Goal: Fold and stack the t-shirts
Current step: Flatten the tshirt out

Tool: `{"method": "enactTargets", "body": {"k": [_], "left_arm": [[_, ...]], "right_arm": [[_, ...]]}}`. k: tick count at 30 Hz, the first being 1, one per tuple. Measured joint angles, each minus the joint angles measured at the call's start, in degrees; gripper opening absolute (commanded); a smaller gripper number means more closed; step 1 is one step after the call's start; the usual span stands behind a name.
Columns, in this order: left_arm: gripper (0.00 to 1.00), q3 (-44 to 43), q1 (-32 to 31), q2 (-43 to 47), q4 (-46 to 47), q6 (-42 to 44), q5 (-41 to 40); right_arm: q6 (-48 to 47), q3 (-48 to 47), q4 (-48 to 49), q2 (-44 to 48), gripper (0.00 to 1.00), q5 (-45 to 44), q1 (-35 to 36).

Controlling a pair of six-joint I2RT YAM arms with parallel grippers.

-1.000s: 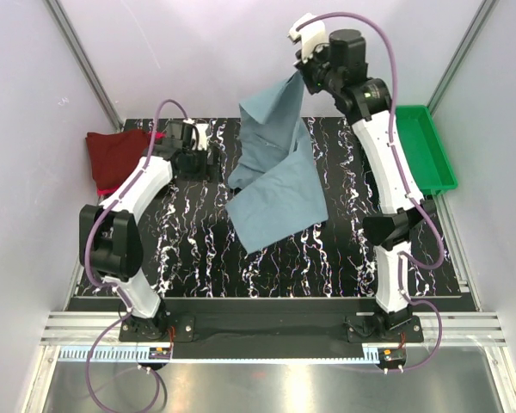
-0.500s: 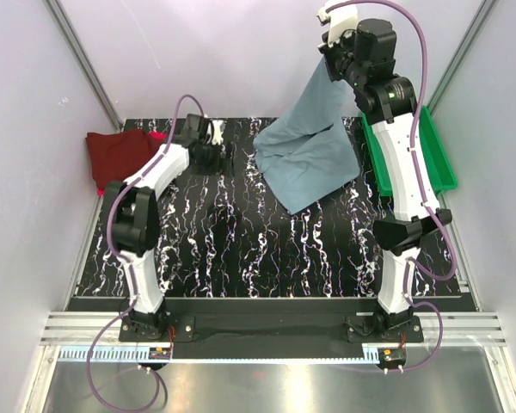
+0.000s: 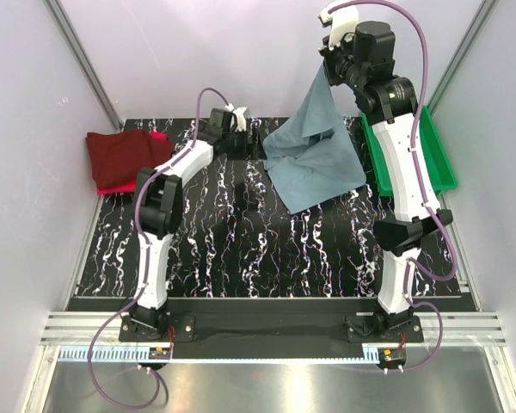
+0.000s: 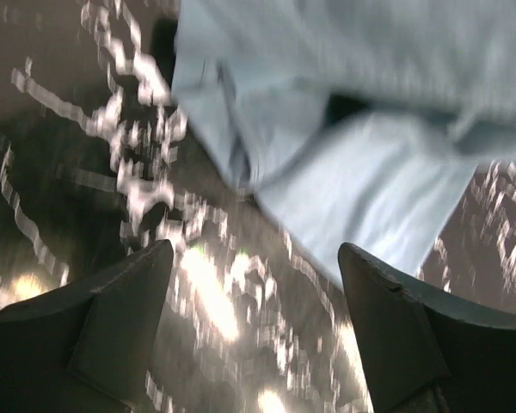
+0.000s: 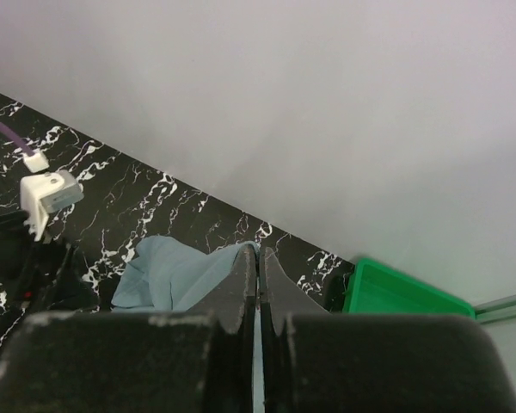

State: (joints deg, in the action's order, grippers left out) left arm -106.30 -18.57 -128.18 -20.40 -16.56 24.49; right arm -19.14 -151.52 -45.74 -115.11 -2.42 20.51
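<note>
— Where is the blue shirt [image 3: 314,159]?
— Just right of the centre of the table [image 3: 241,249]. It hangs from the raised right gripper [image 3: 329,73], whose fingers are clenched on its top edge, and its lower part is heaped beside the tray [image 3: 434,151].
— And the left gripper [image 3: 251,144]?
— Fingers spread, grasping nothing, just left of that shirt. At far left, the maroon shirt [image 3: 120,155] lies on the red shirt [image 3: 112,188].

Matt cloth shirt [image 3: 314,163], glossy marbled table [image 3: 241,258]
</note>
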Motion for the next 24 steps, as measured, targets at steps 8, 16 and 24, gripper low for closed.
{"method": "enactTargets", "body": {"k": [8,16,24], "left_arm": [[0.74,-8.5,0.7,-7.9,12.1,-5.9,0.1],[0.59,-10.4,-1.3,-11.0,16.7,-9.4,0.8],[0.31,-8.4,-3.9,-12.6,17.7,-10.9,1.5]], "right_arm": [[0.5,-0.8,-0.9,0.7,0.0,-0.4,0.0],[0.0,-2.4,-0.9,2.0,0.0,-1.6,0.0],[-0.9,-2.6,-0.9,2.5,0.0,-2.3,0.0]]}}
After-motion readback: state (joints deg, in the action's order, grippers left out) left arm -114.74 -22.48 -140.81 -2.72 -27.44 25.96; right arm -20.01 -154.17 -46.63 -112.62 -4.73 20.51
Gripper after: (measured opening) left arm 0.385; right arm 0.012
